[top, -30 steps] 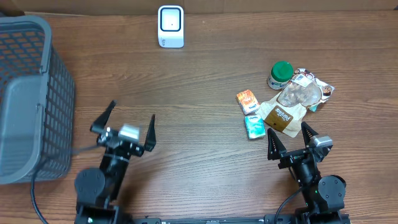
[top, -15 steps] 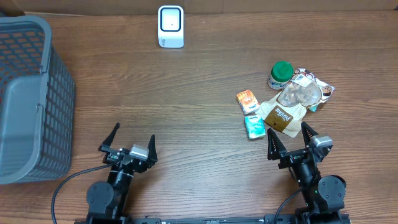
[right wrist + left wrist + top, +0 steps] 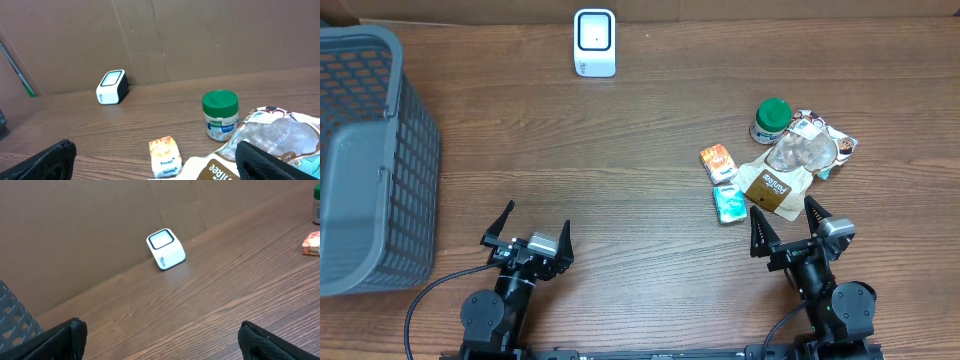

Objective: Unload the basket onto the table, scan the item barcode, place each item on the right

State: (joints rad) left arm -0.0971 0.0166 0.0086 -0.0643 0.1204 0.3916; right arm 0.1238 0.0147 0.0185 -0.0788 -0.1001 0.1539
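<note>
Grey mesh basket (image 3: 370, 150) at left edge of wooden table (image 3: 620, 130). One white scanner (image 3: 594, 42) at far edge. Four items clustered right: green-lidded jar (image 3: 772, 118), brown-and-cream bag with clear window, orange packet (image 3: 717, 161), teal packet (image 3: 728, 203). Right gripper (image 3: 783, 215) just near of bag, fingers spread, holding nothing. Left gripper (image 3: 535, 222) near-left, spread, well apart from items.

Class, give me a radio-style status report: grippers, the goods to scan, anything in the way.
Left gripper open, empty. Right gripper open, empty, just short of the brown-and-cream bag. Goods untouched in their pile; scanner at the far edge. Nothing between them.
</note>
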